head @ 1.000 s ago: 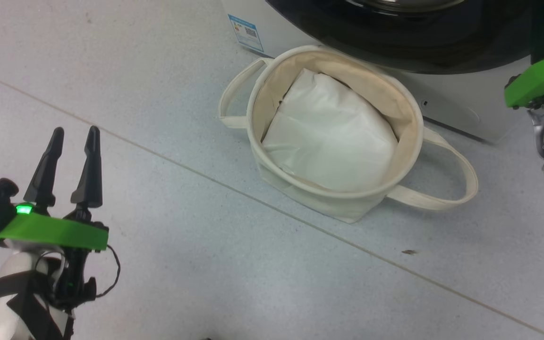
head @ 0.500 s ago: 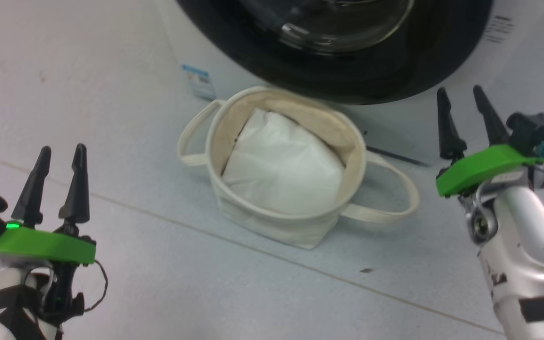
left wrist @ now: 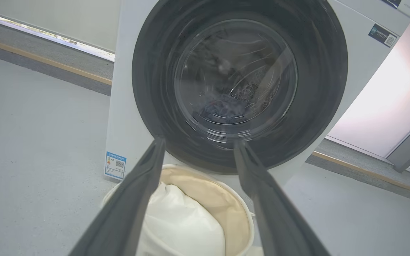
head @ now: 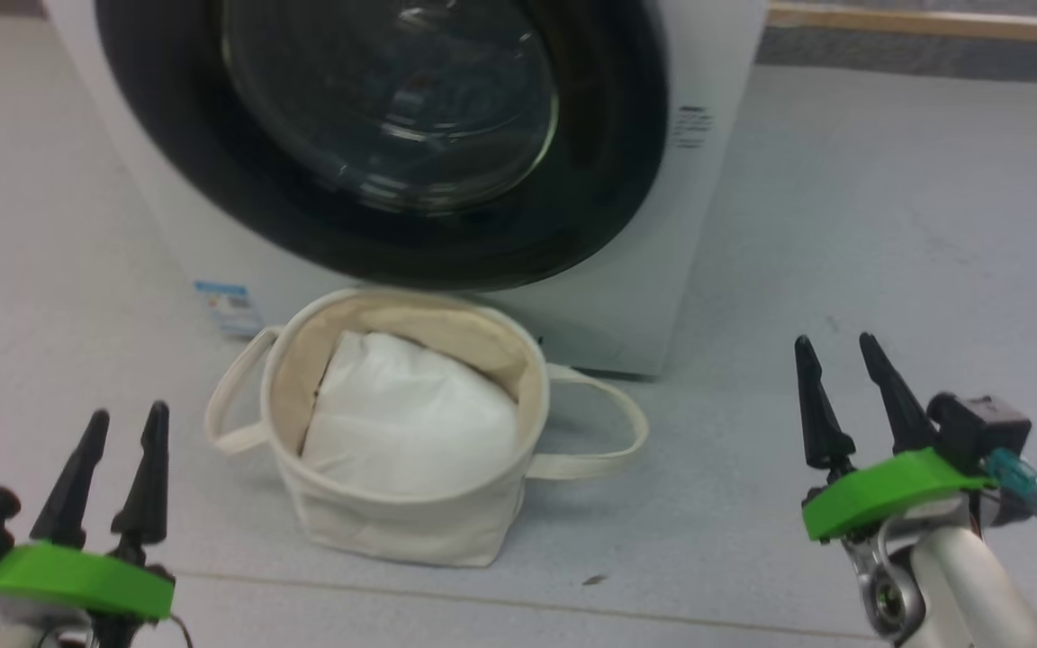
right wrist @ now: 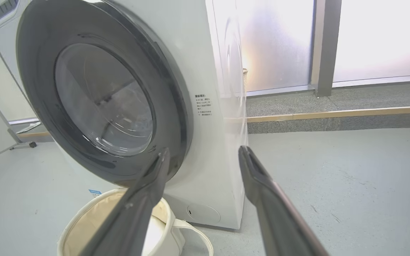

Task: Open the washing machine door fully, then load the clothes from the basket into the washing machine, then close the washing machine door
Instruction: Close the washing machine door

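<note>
The washing machine door (head: 374,135) sat shut on the washing machine (head: 689,225), with the basket (head: 410,531) on the floor just before it. The left pincer (head: 129,412) and right pincer (head: 834,340) hovered spread and empty. If the door was unlatched, it might swing out onto the basket.

A: Upper half of the frame?
B: The washing machine (head: 608,324) is white; the washing machine door (head: 383,135) has a glossy black rim around clear glass.
A: Lower down?
B: Cream basket (head: 392,531), plain white padding (head: 410,432), blue sticker (head: 229,308) at left, pale grey floor (head: 888,225).
</note>
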Robot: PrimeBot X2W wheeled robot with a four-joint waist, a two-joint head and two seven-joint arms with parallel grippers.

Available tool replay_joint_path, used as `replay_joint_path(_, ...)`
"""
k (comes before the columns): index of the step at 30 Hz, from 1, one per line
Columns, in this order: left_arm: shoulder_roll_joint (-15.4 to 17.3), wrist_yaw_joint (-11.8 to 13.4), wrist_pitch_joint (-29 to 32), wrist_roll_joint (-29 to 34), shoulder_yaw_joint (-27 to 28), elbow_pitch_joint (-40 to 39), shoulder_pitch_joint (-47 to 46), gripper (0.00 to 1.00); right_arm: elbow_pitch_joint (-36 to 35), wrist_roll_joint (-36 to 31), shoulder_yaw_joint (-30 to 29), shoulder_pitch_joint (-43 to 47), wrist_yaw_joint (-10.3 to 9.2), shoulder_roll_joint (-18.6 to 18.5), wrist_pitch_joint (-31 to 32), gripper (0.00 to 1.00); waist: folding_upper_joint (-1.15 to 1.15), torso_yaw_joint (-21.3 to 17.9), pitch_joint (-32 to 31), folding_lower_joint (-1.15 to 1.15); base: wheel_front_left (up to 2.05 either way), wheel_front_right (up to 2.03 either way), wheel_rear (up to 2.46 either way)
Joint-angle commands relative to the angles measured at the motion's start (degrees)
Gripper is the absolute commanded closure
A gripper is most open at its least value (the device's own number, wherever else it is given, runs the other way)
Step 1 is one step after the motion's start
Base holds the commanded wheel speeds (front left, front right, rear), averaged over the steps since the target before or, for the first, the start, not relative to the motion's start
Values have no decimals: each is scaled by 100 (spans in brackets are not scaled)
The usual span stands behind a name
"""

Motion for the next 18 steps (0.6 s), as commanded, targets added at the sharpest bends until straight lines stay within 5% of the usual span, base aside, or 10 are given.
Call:
replay_joint_path(1, 276, -33, -34, -33, 225, -184, -135, 0, -240, 50, 99, -54, -1, 8, -29, 0, 0, -332, -274, 2, 0, 0, 0)
replay_joint_path(18, 343, -33, -34, -73, 105, -220, -48, 0, -599, 81, -16, 418, -1, 115, -29, 0, 0, -393, -338, 2, 0, 0, 0)
